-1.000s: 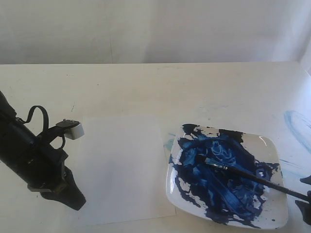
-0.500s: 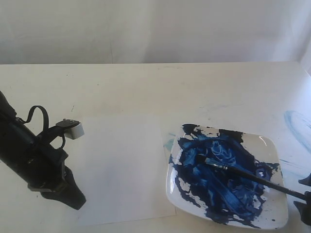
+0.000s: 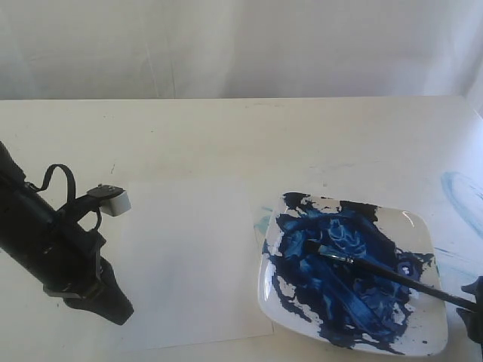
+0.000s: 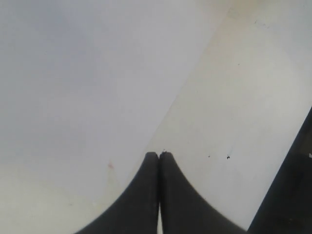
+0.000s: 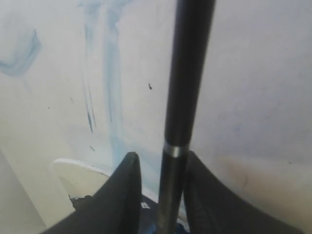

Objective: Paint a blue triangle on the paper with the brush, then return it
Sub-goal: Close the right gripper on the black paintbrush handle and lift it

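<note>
The black-handled brush [image 3: 385, 273] lies slanted across the white plate [image 3: 419, 226], its bristles in the dark-blue paint. My right gripper [image 3: 475, 313] sits at the handle's end at the picture's lower right edge. In the right wrist view the handle [image 5: 183, 97] runs between the fingers of the right gripper [image 5: 162, 157]. It rests against one finger, with a gap to the other, so the gripper is open. The paper [image 3: 189, 256] lies blank left of the plate; no blue triangle shows on it. My left gripper [image 4: 159, 155] is shut and empty at the edge of the paper [image 4: 73, 73].
Pale-blue smears mark the table at the far right [image 3: 460, 192] and show in the right wrist view [image 5: 102, 73]. The left arm [image 3: 53, 249] stands over the table's left front, beside the paper. A white wall closes off the back.
My right gripper has sunk very slightly at the frame's lower right edge. The brush, plate, paper and left arm have not moved.
</note>
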Robot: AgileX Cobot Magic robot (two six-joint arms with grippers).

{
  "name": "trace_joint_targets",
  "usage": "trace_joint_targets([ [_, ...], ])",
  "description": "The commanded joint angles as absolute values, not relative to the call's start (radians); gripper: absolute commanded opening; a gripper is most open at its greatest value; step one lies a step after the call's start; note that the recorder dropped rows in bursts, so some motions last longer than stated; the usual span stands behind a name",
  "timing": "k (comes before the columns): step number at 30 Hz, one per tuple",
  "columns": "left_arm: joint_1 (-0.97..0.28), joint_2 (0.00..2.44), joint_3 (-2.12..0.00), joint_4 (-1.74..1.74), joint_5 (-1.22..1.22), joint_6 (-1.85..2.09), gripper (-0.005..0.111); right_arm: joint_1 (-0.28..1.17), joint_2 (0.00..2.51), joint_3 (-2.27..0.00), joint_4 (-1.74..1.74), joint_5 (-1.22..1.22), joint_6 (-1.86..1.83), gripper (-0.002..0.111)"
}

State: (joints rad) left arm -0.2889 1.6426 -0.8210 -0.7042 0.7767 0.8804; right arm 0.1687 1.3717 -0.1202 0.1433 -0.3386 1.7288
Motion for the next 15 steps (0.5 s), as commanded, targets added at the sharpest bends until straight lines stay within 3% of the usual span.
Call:
trace_joint_targets([
  [1, -0.292, 1.641, -0.815, -0.717, 0.794, 0.89, 0.0, 0.16, 1.376, -0.119, 0.146, -0.345, 1.73, 0.018],
  [10, -0.292, 1.641, -0.815, -0.717, 0.794, 0.892, 0.0, 0.16, 1.376, -0.119, 0.185, -0.37, 1.723, 0.006],
  [15, -0.292, 1.641, -0.815, -0.717, 0.787, 0.893, 0.0, 0.16, 1.376, -0.119, 0.185, -0.596, 1.665, 0.006],
])
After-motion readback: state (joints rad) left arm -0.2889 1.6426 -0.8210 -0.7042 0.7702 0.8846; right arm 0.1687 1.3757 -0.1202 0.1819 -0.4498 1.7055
